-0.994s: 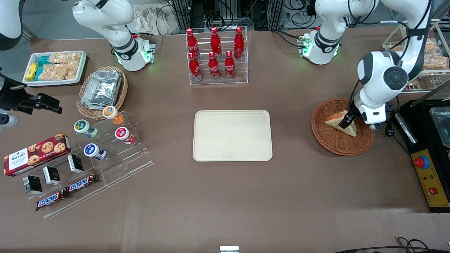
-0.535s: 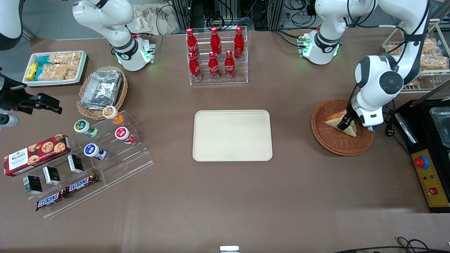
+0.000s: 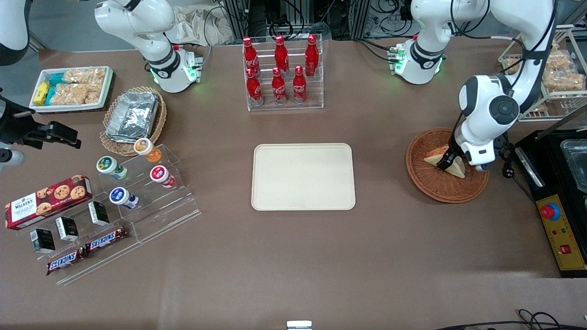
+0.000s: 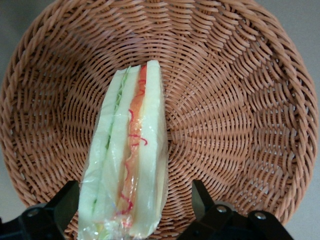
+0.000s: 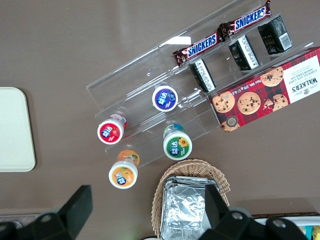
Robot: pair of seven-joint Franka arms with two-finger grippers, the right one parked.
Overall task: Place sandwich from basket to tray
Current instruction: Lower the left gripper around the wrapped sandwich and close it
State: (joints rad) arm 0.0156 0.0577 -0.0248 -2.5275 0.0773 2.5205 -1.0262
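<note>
Evidently the left arm's gripper (image 4: 135, 220) was coming down above the round reddish-brown woven wicker basket (image 4: 240, 125), its fingers (image 4: 67, 205) spread wide on either side of the wrapped triangular white-bread sandwich (image 4: 131, 160) and gripping nothing. A squeeze might crush the soft wedge or slip on its film. The wrist view showed that gap; the front view showed the bare cream rectangular plastic tray (image 3: 303, 176) well apart, toward the parked arm's end.
</note>
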